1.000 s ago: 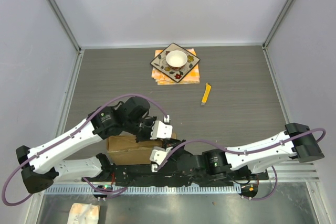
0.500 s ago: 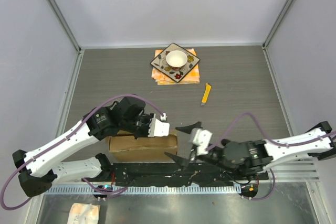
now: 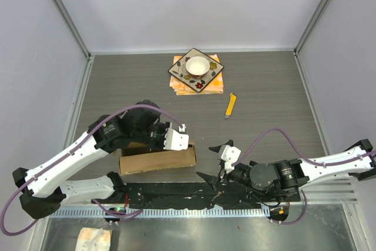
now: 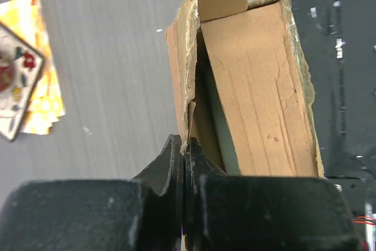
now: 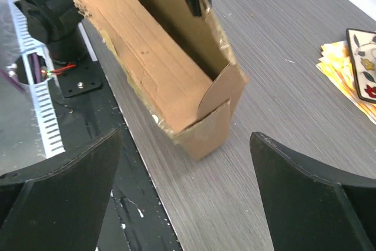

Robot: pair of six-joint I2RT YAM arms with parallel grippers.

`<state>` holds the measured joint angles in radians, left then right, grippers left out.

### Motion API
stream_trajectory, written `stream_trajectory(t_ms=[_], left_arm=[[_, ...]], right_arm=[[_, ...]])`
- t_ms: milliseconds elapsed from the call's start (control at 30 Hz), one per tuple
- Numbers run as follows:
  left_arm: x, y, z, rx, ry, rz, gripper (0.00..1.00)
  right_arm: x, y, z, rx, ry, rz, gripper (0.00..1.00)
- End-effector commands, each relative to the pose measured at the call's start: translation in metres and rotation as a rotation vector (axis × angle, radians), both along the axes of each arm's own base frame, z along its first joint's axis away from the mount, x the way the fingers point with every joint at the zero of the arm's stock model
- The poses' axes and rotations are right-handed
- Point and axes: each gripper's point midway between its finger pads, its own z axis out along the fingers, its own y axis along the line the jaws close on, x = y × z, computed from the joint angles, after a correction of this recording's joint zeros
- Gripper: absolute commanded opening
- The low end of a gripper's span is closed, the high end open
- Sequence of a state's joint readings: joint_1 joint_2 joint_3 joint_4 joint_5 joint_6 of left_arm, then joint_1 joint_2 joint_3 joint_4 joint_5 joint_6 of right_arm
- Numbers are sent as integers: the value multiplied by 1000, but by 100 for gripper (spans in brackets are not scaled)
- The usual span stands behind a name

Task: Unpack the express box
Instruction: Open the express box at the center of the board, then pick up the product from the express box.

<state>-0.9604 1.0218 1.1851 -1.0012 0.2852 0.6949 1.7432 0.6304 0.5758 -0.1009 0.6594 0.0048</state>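
Observation:
The express box point(image 3: 157, 160), plain brown cardboard, stands tilted up on its long edge near the table's front, its top gaping. My left gripper point(image 3: 176, 140) is shut on the thin upper cardboard wall; the left wrist view shows its fingers point(image 4: 176, 160) pinching that torn edge. In the gap of the box point(image 4: 258, 98) something pale grey-green shows. My right gripper point(image 3: 216, 161) hangs open to the right of the box, apart from it. In the right wrist view the box's end corner point(image 5: 205, 127) sits between and beyond the wide-spread right gripper point(image 5: 185, 139).
A patterned square plate with a white bowl point(image 3: 196, 67) rests on orange-yellow cloth at the back. A yellow cutter point(image 3: 231, 105) lies right of centre. The black arm-base rail point(image 3: 176, 195) runs just in front of the box. Side walls enclose the table.
My right gripper opened, let go of the box and drew back to the right. My left gripper closed on the box's upper wall, and the box tipped up and shifted slightly away.

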Motion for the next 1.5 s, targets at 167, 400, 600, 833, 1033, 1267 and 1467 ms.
stream_trajectory(t_ms=[167,400,600,833,1033,1267,1467], left_arm=[[74,-5,59,-17,-299,207,0],[86,-19,61,67,-163,334,0],[66,-34,40,39,20,349,4],[52,-39,32,12,70,258,1],[30,-42,32,24,135,128,2],[29,-39,27,43,200,122,12],[35,-37,57,-90,305,114,13]], right_arm=[[34,-21,9,-3,-74,-221,82],[40,-30,-13,6,-26,-287,67],[26,-1,-40,-99,-23,-222,70],[36,48,-56,-286,-162,-112,92],[77,77,-61,-314,-102,91,93],[78,107,-102,-502,-162,320,96],[81,116,-138,-582,-176,384,97]])
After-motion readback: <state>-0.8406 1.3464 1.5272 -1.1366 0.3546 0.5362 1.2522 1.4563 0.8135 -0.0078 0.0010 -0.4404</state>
